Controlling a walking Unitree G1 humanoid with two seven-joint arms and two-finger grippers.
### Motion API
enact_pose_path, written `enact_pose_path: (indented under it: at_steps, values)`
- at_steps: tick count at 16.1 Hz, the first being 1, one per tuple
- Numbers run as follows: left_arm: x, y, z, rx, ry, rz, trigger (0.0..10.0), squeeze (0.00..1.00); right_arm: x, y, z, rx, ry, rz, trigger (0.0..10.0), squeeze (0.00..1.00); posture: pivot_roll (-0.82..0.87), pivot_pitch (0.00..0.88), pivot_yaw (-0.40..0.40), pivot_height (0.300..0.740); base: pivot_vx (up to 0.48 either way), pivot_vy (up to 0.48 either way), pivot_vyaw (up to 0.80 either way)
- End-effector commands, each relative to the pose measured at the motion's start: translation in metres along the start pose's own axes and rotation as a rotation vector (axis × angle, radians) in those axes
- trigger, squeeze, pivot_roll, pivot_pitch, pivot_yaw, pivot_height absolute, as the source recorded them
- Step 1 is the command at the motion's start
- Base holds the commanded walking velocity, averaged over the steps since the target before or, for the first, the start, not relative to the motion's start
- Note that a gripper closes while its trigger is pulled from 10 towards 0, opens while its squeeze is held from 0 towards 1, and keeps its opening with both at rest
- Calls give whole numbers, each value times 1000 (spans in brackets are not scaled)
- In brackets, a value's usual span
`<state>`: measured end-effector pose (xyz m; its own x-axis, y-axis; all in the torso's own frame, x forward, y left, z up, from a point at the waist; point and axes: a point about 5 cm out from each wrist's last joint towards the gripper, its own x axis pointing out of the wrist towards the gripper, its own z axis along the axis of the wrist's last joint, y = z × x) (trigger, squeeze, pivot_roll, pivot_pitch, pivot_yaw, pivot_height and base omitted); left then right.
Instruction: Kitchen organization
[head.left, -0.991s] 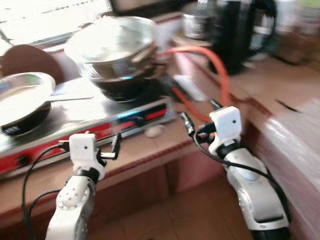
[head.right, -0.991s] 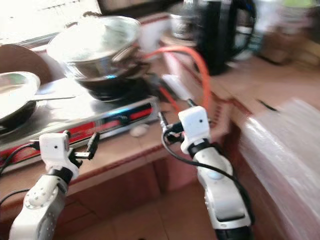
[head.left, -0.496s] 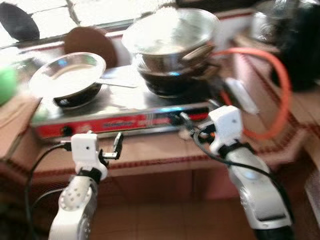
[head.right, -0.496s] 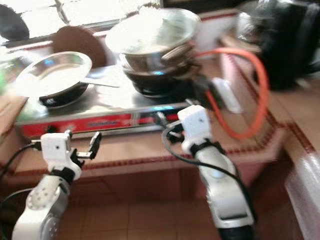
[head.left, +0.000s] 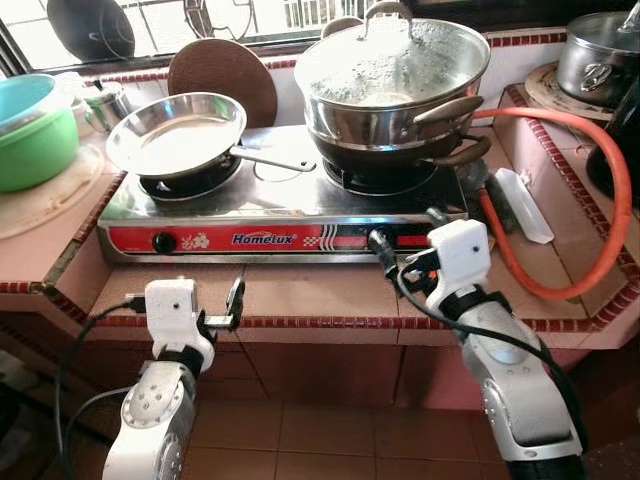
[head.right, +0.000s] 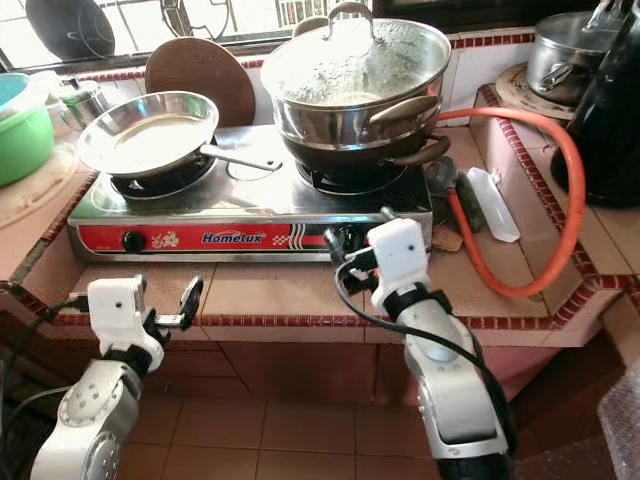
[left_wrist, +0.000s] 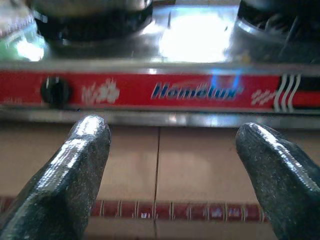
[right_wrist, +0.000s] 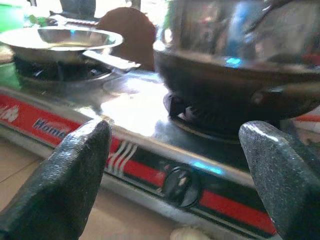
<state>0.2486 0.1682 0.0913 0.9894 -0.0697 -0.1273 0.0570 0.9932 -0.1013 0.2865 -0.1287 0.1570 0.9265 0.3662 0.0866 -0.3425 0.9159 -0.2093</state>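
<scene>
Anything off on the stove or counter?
The right burner carries a stack: a lidded steel pot sits inside a dark wok. The orange gas hose loops loosely across the counter. No spills visible.

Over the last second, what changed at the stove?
The camera swung left and steadied, bringing the stove square into view. Both tools, left and right, remain open, empty, before its front panel. Frying pan and stacked pots stayed put.

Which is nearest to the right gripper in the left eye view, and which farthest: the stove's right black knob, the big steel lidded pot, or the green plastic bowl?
From the right gripper:
1. Right black knob, on the stove front, right at its fingertips.
2. Big steel lidded pot, on the right burner just behind.
3. Green plastic bowl, far off on the robot's left counter.
</scene>
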Motion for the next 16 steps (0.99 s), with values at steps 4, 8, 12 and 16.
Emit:
enact_pose_path:
  at_steps: [4,8,12,16]
  values:
    - [-10,2,-37,-18,132,-48,10000,0,-16,2,-35,-23,105,16,10000,0,-181,78,80,740,0,0,0]
    - [-20,4,-42,-21,136,-59,10000,0,-36,1,-60,-38,184,21,10000,0,-185,82,83,740,0,0,0]
    - [-41,13,-83,-50,305,-74,10000,0,-59,3,-91,-38,293,26,10000,0,-182,87,84,740,0,0,0]
    - [-56,19,-110,-90,435,-70,10000,0,-79,-1,-117,-39,390,18,10000,0,-186,90,84,740,0,0,0]
